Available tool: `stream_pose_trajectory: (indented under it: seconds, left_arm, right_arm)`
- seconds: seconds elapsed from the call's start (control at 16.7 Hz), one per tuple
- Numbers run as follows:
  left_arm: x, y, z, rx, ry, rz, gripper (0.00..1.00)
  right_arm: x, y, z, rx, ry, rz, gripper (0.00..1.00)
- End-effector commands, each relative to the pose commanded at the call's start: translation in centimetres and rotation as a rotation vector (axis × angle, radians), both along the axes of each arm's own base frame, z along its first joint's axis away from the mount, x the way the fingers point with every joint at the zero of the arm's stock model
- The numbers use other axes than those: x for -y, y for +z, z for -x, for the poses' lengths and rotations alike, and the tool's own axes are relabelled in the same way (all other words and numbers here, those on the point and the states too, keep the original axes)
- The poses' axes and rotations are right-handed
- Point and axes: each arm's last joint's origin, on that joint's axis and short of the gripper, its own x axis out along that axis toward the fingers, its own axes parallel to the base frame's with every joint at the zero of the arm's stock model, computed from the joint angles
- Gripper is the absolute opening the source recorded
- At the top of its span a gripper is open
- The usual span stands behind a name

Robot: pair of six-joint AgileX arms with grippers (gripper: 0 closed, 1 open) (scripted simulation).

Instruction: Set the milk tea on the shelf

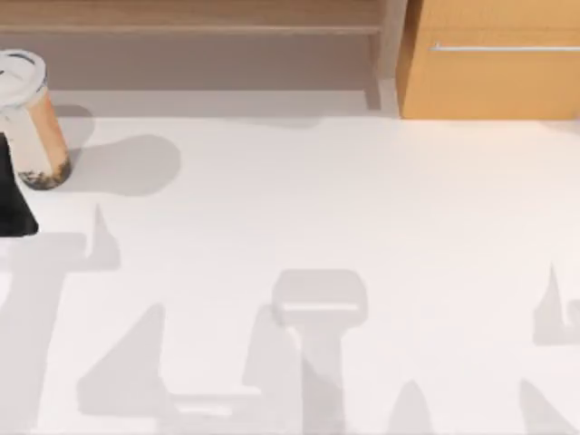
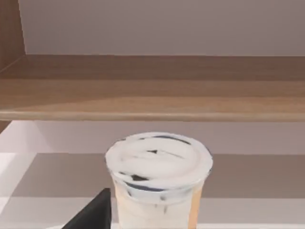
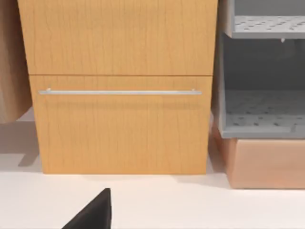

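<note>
1. I have the milk tea [image 1: 32, 118] at the far left of the white tabletop [image 1: 362, 227], about nine o'clock in the top view, upright with its long axis vertical and its white lid on top

2. My left arm is the nearer one by far: a dark piece of the left gripper [image 1: 14, 195] sits just beside the cup at its six o'clock side; whether the jaws are clenched on the cup or released I cannot tell

3. The relation that matters: the shelf [image 1: 190, 18] lies toward twelve o'clock from the cup, and in the left wrist view its light-wood board [image 2: 152, 98] runs across above the lid [image 2: 158, 160], so I judge the cup must go up and forward to land on it

4. Inside the clear cup I see tan milky liquid with dark pearls settled at the bottom

5. The right gripper [image 3: 93, 212] faces the orange cabinet [image 3: 119, 86] with its silver handle, parked; its jaws' state I cannot tell
</note>
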Motion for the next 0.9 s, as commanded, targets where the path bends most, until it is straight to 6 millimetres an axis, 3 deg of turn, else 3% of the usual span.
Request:
stream_pose_trajectory:
  seconds: [0.18, 0.42, 0.66, 0.9]
  left_arm:
    - [-0.6, -1.5, -3.6, -0.029, -0.003, 0.002, 1.00]
    - [-1.5, -5.2, -7.4, -0.068, -0.006, 0.004, 1.00]
    - [-2.1, -9.0, -9.3, -0.094, -0.007, 0.004, 1.00]
    - [-2.4, -10.8, -9.8, -0.099, -0.007, 0.002, 1.00]
  right_arm:
    - [0.0, 0.0, 0.0, 0.000, 0.000, 0.000, 1.00]
    - [0.0, 0.0, 0.0, 0.000, 0.000, 0.000, 1.00]
    - [0.0, 0.0, 0.0, 0.000, 0.000, 0.000, 1.00]
    - [0.0, 0.0, 0.0, 0.000, 0.000, 0.000, 1.00]
